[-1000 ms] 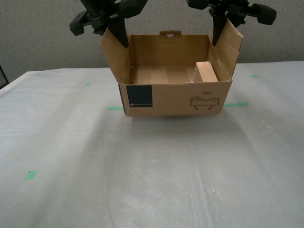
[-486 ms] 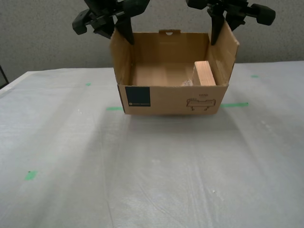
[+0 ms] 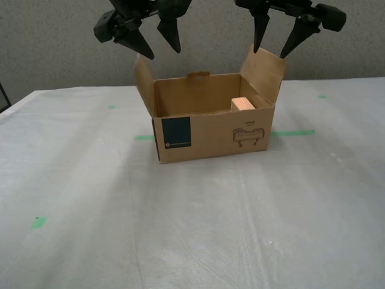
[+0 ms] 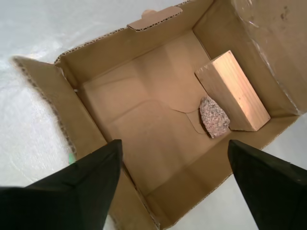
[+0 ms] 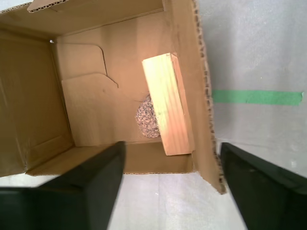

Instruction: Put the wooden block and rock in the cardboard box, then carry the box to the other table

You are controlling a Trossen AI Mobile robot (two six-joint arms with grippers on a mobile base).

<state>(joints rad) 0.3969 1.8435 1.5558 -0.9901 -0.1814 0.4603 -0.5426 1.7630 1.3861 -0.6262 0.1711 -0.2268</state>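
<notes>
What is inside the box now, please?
Inside the box are the block and the rock, touching each other by one side wall. The floor under them is covered; the rest looks bare.

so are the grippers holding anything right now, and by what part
Nothing is held. My first gripper and my second gripper are both open above the cardboard box, clear of its side flaps.

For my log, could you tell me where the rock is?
The rock lies on the floor of the cardboard box, touching the wooden block.
</notes>
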